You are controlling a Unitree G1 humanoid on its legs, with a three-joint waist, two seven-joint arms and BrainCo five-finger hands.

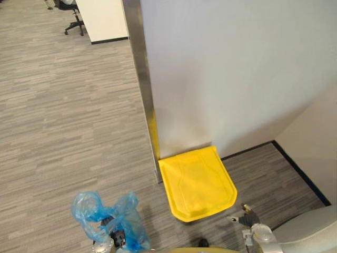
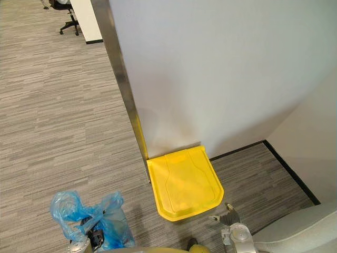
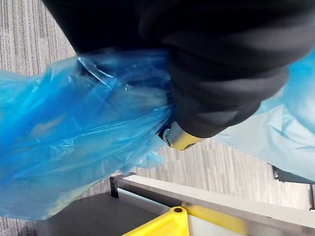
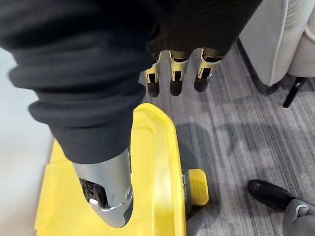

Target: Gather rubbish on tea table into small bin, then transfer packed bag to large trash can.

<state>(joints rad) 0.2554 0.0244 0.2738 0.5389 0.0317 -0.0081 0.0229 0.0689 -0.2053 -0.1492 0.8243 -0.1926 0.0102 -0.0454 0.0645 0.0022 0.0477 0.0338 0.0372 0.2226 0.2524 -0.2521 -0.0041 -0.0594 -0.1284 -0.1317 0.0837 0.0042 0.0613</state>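
Blue bag (image 1: 105, 213), lower left of the left eye view: thin crumpled plastic, its top gathered into loose ears. It hangs clear of the grey carpet floor (image 1: 63, 121), in the grip of the left hand (image 1: 114, 232). In the left wrist view the plastic is bunched tight against the dark cover. The fingers are closed on the gathered neck and mostly buried in it, with one silver tip (image 3: 179, 138) showing.

Large trash can, yellow lid (image 1: 197, 184), lower centre: set against a white wall (image 1: 237, 68), beside the wall's metal edge strip (image 1: 139, 68). The lid lies flat on top. The bag is well to the left of the can, not over it.

Right hand (image 1: 247, 217), lower right, just beside the lid's near right corner. In the right wrist view its fingers (image 4: 177, 78) hang straight and relaxed above the lid's edge, thumb (image 4: 110, 196) apart over the yellow. It has hold of nothing.

Pale grey seat (image 1: 310, 232), bottom right corner. Office chair (image 1: 73, 18), far upper left.
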